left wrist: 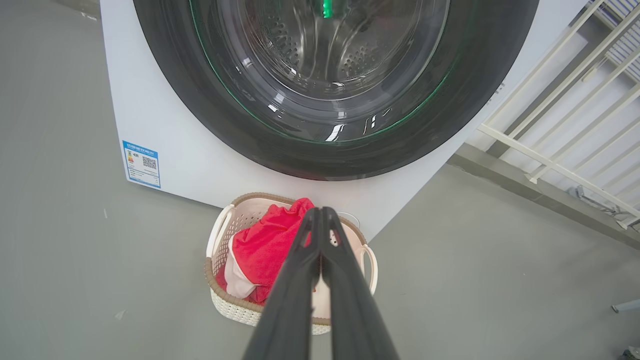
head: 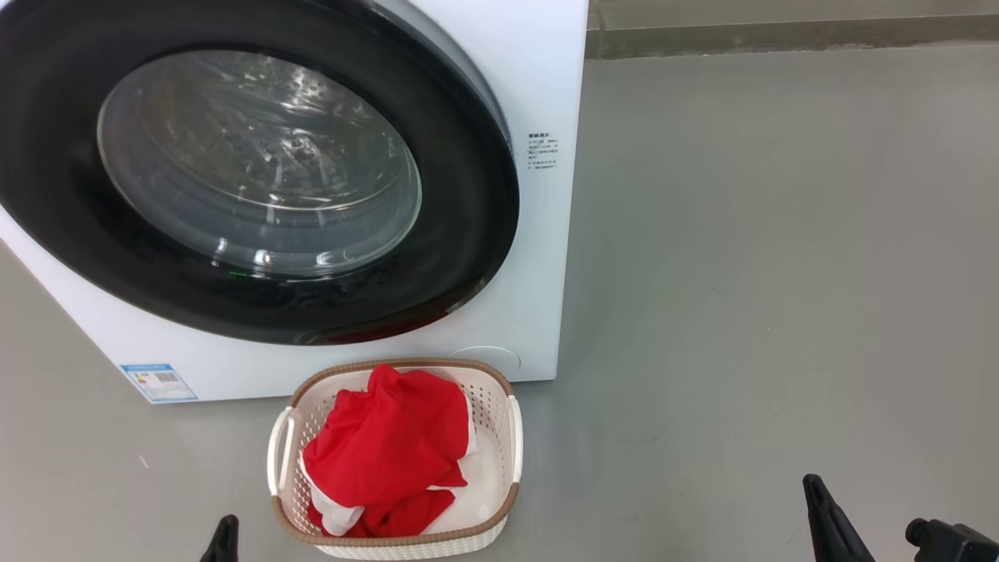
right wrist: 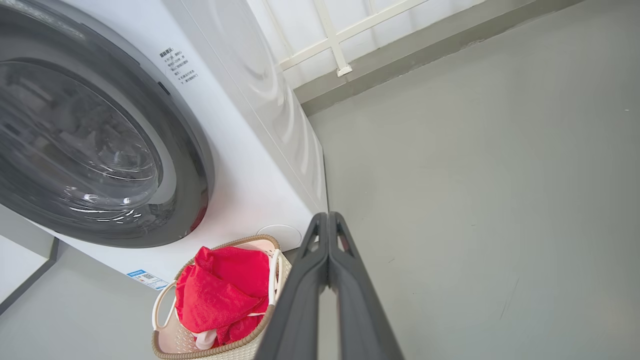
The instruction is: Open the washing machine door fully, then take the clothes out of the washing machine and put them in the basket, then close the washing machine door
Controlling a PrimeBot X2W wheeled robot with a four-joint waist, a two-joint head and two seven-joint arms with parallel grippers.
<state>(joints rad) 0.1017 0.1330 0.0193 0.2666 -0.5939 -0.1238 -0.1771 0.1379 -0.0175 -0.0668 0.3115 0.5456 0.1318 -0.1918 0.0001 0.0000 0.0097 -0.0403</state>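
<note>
Clothes (head: 390,453): inside basket (head: 407,363). Washing machine door (head: 257,172), shut: just behind basket. Left pincer (left wrist: 320,215), right pincer (right wrist: 327,218): both together, empty, apart from basket.

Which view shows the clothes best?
The head view: it looks down on the clothes, whole in the basket. In the left wrist view the left gripper covers part; the right wrist view shows them obliquely.

Top of washing machine door (head: 257,164) off-frame
</note>
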